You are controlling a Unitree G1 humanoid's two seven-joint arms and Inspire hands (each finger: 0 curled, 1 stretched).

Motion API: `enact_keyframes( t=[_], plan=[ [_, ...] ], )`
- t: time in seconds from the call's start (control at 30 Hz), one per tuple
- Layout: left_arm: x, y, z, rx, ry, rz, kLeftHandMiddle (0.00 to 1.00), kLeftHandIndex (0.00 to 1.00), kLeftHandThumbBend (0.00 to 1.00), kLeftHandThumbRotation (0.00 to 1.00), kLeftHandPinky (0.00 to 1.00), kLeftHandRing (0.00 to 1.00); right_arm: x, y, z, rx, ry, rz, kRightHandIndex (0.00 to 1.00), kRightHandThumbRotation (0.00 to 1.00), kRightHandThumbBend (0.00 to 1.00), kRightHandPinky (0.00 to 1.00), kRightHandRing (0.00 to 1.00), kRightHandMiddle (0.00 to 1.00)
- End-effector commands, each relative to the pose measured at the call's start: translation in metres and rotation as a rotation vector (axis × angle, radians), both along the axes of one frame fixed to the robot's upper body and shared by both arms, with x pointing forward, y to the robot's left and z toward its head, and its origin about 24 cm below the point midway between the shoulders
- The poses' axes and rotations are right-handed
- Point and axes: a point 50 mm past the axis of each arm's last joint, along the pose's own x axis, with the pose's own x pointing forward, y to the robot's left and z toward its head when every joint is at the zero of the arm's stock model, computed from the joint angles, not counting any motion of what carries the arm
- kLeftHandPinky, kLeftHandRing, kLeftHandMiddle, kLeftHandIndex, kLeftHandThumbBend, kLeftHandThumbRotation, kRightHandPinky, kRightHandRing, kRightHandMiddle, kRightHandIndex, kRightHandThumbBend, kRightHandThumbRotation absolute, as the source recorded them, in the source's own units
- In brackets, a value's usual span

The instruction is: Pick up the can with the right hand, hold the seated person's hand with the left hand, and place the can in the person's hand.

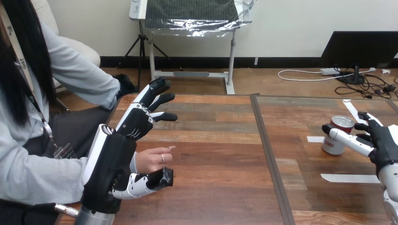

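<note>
left hand [136, 124] open, thumb in front of person's hand [150, 160], not steadying it; right hand [382, 143] at can [331, 146] on desk [216, 154], can't tell if gripping

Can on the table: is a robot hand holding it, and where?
Cannot tell: the right robot hand is against the can, at its side; grip unclear.

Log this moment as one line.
left hand: open, beside person's hand | right hand: open, thumb across can | can: upright on table
</note>
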Motion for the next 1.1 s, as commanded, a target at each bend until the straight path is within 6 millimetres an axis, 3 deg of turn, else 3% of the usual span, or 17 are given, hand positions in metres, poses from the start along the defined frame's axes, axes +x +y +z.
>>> enact_keyframes(
  t=[0.0,0.33,1.07],
  plan=[
    [0.0057,0.0021,0.0156,-0.003,-0.077,-0.012,0.92,0.92,1.0,0.68,0.71,0.87,0.0137,0.0072,0.0127,-0.009,-0.038,0.025,0.94,0.52,0.97,0.8,0.84,0.87],
    [0.0049,0.0043,0.0165,0.002,-0.085,-0.008,0.92,0.91,1.0,0.67,0.71,0.87,0.014,0.0095,0.0111,0.0,-0.037,0.023,0.93,0.51,0.97,0.72,0.79,0.86],
    [0.0025,0.0064,0.0164,-0.004,-0.074,-0.014,0.92,0.9,1.0,0.66,0.7,0.87,0.0152,0.0128,0.0106,-0.02,-0.034,0.042,0.93,0.55,0.99,0.78,0.83,0.85]
  ],
)
